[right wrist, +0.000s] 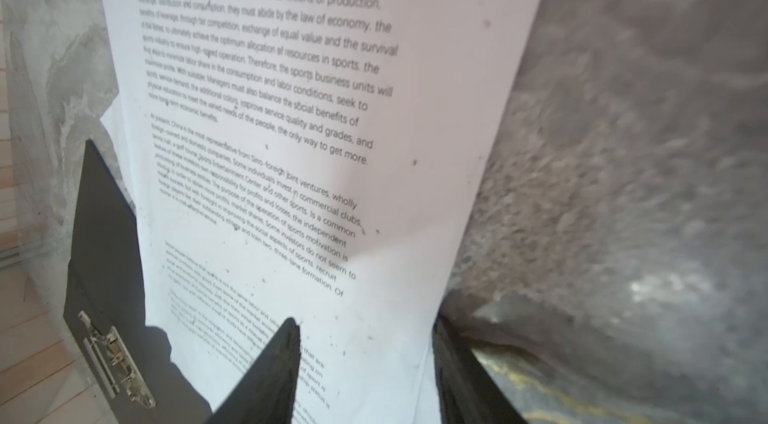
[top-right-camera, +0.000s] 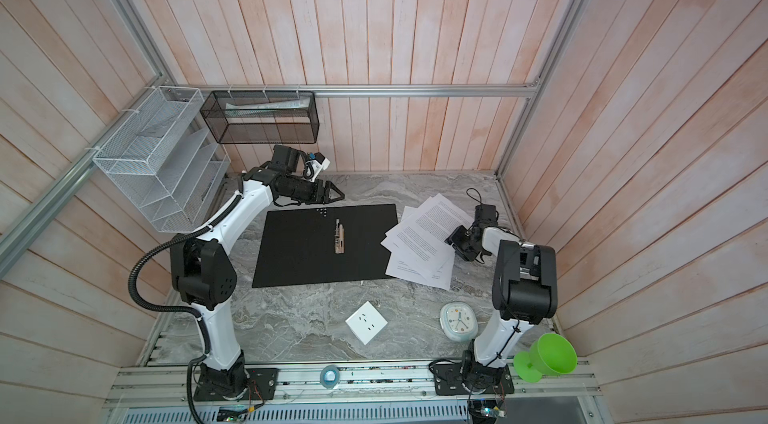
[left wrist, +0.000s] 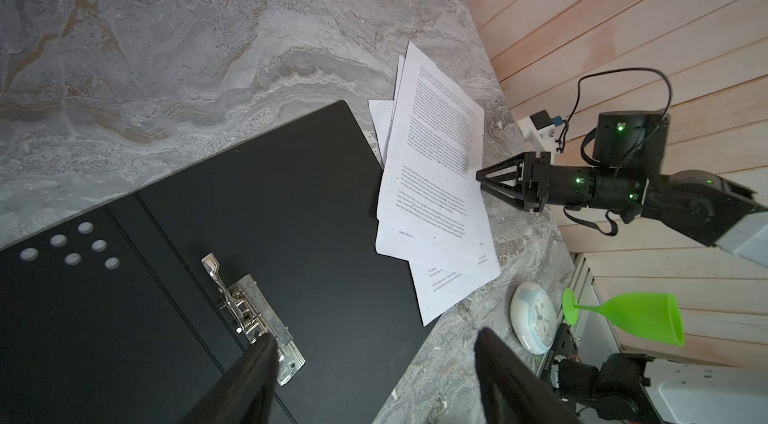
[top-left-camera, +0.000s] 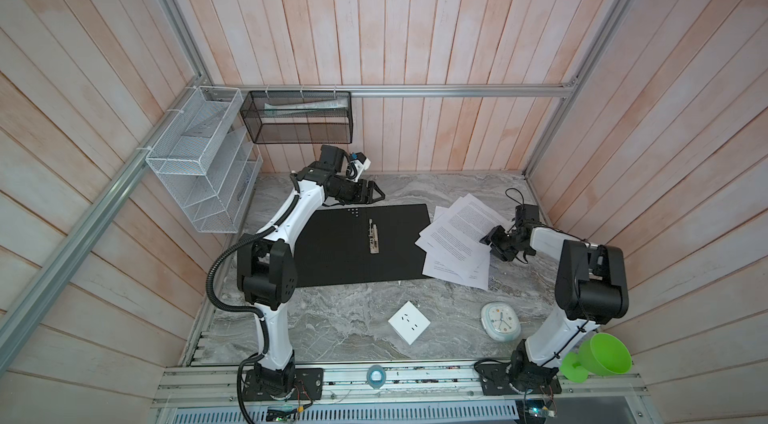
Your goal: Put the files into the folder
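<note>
2 grippers are seen. Left gripper (top-left-camera: 380,194) is held with jaws apart above the far edge of the folder (top-left-camera: 340,259), which is laid open, black side up. Its right edge is overlapped by the fanned files (top-left-camera: 457,234). Right gripper (top-left-camera: 488,244) is parted astride the top sheet's edge.

Grey marbled table (top-left-camera: 332,330), with folder (top-left-camera: 332,259) spread open flat toward the back, black inside up, metal clip (top-left-camera: 373,237) along its middle. Just right of it files (top-left-camera: 457,234), white printed sheets fanned loosely, left corners overlapping the folder's right edge, rest flat on the stone. Nearer the front, well apart from both: white square socket plate (top-left-camera: 409,322) and, to its right, pale rounded clock (top-left-camera: 500,321), face up.
</note>
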